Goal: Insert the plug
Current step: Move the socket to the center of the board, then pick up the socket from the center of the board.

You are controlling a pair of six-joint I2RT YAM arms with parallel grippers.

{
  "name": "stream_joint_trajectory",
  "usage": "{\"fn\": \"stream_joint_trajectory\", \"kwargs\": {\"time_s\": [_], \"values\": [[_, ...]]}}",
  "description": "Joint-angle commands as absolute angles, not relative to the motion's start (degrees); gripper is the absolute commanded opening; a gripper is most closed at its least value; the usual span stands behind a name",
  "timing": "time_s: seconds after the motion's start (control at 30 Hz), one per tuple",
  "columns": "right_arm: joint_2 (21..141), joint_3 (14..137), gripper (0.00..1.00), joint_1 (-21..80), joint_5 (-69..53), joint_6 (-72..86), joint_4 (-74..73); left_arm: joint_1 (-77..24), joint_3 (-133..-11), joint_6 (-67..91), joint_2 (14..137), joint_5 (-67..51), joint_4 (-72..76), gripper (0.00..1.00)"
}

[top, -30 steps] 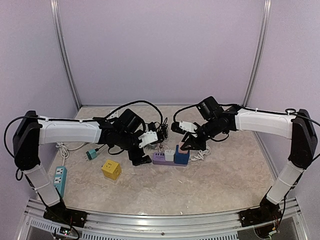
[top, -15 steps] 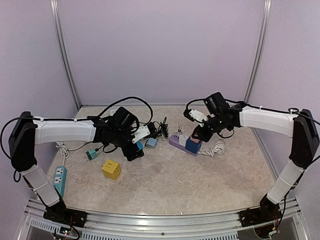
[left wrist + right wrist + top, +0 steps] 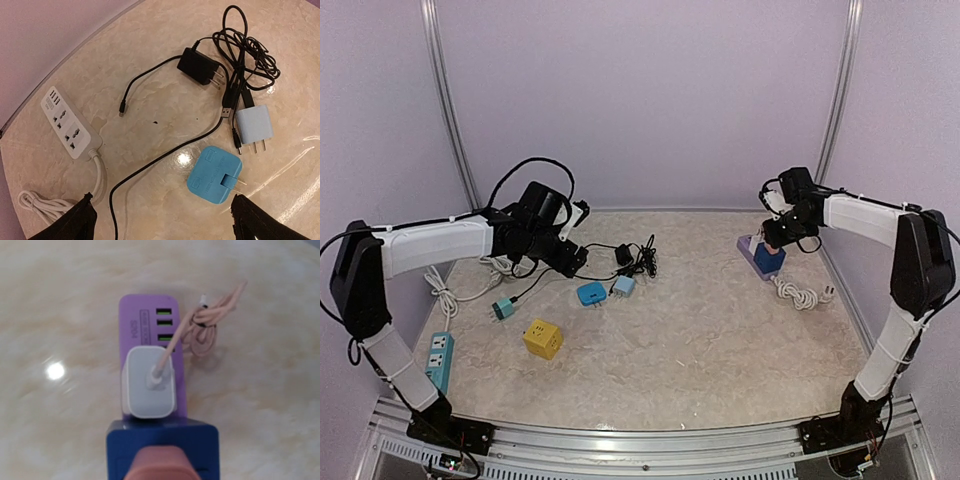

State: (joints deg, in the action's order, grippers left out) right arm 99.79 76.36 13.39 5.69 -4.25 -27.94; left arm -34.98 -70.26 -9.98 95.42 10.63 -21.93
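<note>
Not much to read here, tbh. The purple power strip (image 3: 150, 302) has a small boxed label (image 3: 145, 322) printed beside its green USB ports. Next to that is a short code (image 3: 133, 329) that looks like "SD04", but it's sideways and soft, so I can't swear to it. The white power strip (image 3: 70, 127) has a tiny grey mark (image 3: 48, 106) by its USB ports, too small to read. The blue adapter (image 3: 214, 174) has a little rounded-square logo (image 3: 210, 156) in one corner, but I can't make out any letters.
</note>
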Motion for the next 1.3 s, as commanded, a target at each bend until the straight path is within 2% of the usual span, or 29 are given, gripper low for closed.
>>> {"fn": "stream_joint_trajectory", "kwargs": {"time_s": [0.0, 0.1, 0.17, 0.2, 0.3, 0.33, 0.53, 0.7, 0.93, 1.07, 1.27], "values": [[106.5, 78.6, 0.0, 9.4, 11.3, -4.1, -33.4, -34.0, -69.2, -0.7, 90.5, 15.6, -24.3, 0.91], [108.6, 80.3, 0.04, 8.7, 11.0, -4.4, -33.2, -33.8, -67.2, 1.9, 85.6, 17.8, -26.1, 0.91], [109.1, 81.1, 0.14, 8.5, 10.3, -4.4, -33.2, -33.6, -66.2, 3.3, 82.8, 18.6, -27.9, 0.92], [109.1, 81.5, 0.25, 8.5, 9.8, -4.2, -33.2, -33.5, -65.7, 4.1, 81.5, 18.6, -28.7, 0.92], [108.3, 82.4, 0.84, 8.6, 8.8, -3.3, -33.4, -33.5, -63.3, 6.6, 77.9, 17.1, -29.2, 0.93], [107.7, 82.7, 0.98, 8.6, 8.7, -3.0, -33.5, -33.5, -62.0, 7.9, 76.5, 16.0, -29.1, 0.93], [104.1, 85.5, 1.0, 9.0, 6.7, -3.3, -35.9, -34.2, -54.7, 19.9, 71.2, 10.8, -30.0, 0.95], [100.4, 87.9, 0.99, 9.7, 5.0, -2.7, -39.1, -39.7, -52.2, 24.2, 70.2, 15.0, -34.0, 0.95], [91.9, 84.6, 1.0, 14.2, 2.2, -0.9, -40.1, -44.4, -54.0, 23.9, 76.8, 20.6, -37.1, 0.95], [86.8, 80.5, 1.0, 16.4, 0.2, 3.2, -39.2, -39.9, -59.6, 21.3, 80.9, 26.9, -32.6, 0.98], [81.2, 74.1, 1.0, 20.6, -2.7, 8.3, -36.0, -25.9, -70.5, 25.1, 92.2, 25.3, -23.4, 0.95]]}}
